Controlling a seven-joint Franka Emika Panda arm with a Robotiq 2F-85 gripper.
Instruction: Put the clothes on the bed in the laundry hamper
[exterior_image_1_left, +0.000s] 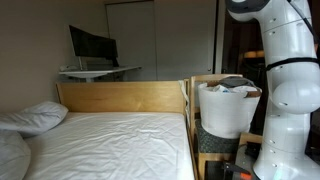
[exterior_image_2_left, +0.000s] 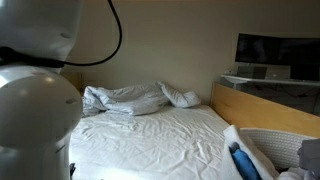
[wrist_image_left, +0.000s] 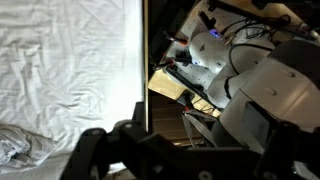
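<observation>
**A:** What is seen, taken from the left of the frame?

**B:** In an exterior view, rumpled white pillows (exterior_image_1_left: 35, 117) are seen at the left edge. The creased white sheet of the bed (exterior_image_1_left: 110, 145) fills the middle. The laundry hamper (exterior_image_1_left: 225, 115) stands right of centre, just beyond the wooden end board (exterior_image_1_left: 125, 97). No loose garment can be made out on the sheet.

**A:** Where are the clothes, then?

**B:** The clothes (exterior_image_1_left: 236, 84) are seen heaped at the hamper's mouth, dark cloth over pale. In an exterior view a blue piece (exterior_image_2_left: 243, 160) is seen at the lower right, by the hamper's near edge. Whether it lies inside or hangs over the rim cannot be told.

**A:** And the gripper?

**B:** In the wrist view the gripper (wrist_image_left: 185, 150) is seen along the bottom of the frame. Its fingers are spread and nothing is held between them.

**A:** How would such cloth handle?

**B:** It is judged to be light, soft and limp, so sagging and trailing are to be expected once it is lifted. A raised fold near the middle of a bunch would best be pinched, so that the sheet is not caught up with it.
</observation>
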